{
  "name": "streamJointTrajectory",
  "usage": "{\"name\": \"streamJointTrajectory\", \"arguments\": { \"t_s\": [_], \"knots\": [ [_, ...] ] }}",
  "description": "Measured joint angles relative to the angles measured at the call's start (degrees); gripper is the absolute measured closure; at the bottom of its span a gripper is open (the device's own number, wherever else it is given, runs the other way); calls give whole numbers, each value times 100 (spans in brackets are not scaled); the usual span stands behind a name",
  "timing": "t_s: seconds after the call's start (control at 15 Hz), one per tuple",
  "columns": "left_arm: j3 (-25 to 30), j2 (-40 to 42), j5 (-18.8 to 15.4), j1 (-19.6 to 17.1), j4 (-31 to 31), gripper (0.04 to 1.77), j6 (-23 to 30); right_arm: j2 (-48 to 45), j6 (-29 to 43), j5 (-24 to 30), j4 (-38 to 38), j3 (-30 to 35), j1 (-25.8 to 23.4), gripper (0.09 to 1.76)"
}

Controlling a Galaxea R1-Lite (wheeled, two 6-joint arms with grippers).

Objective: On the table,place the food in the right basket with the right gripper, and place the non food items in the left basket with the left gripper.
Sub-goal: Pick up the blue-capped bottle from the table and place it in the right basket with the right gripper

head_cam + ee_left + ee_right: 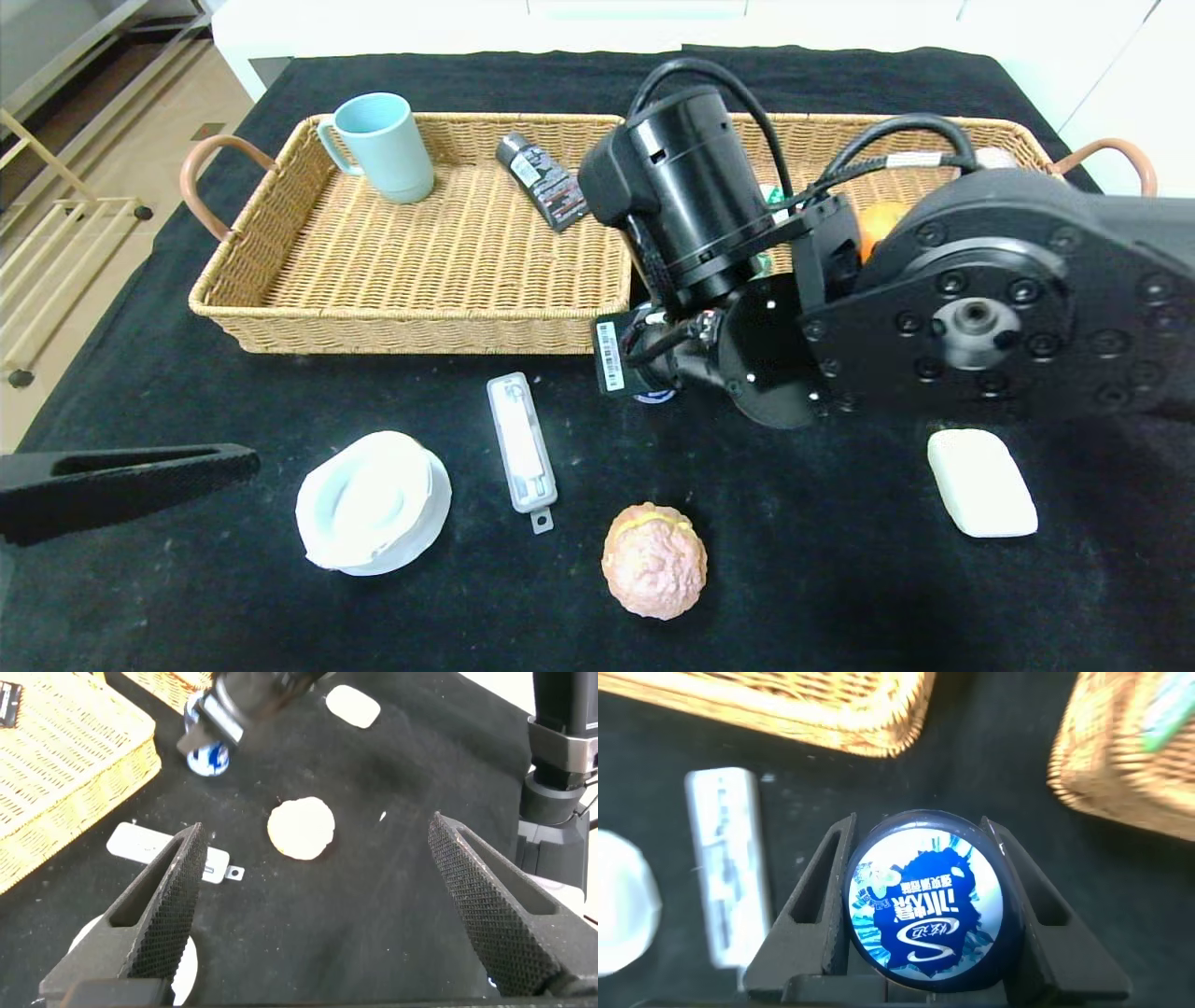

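My right gripper (920, 831) is shut on the small dark blue jar (924, 905), low over the black table (822, 579) just in front of the gap between the baskets; only a sliver of the jar (655, 397) shows under the arm. The right basket (1013, 140) holds the orange (878, 229) and the green gum pack (1167, 714). On the cloth lie the white dish (373, 501), the long white case (521, 450), the pinkish bun (653, 560) and the white soap-like block (980, 483). My left gripper (233, 467) hangs open at the left, next to the dish, its fingers (168, 905) wide apart.
The left basket (280, 280) holds a teal mug (383, 145) and a dark tube (543, 179). My bulky right arm (971, 317) hides much of the right basket. Bare black cloth lies along the front edge.
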State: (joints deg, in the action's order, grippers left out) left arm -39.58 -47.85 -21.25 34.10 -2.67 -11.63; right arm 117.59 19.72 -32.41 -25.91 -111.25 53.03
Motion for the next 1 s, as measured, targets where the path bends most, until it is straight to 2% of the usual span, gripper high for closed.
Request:
{"name": "streamJointTrajectory", "arguments": {
  "t_s": [0.4, 1.0],
  "knots": [
    [4, -22, -13, 0, 2, 9, 2, -541, -160, -7, -262, -77, -44, 93],
    [22, -74, -17, 2, -2, 9, -2, -1024, -525, -18, -196, -95, -872, 93]
  ]
}}
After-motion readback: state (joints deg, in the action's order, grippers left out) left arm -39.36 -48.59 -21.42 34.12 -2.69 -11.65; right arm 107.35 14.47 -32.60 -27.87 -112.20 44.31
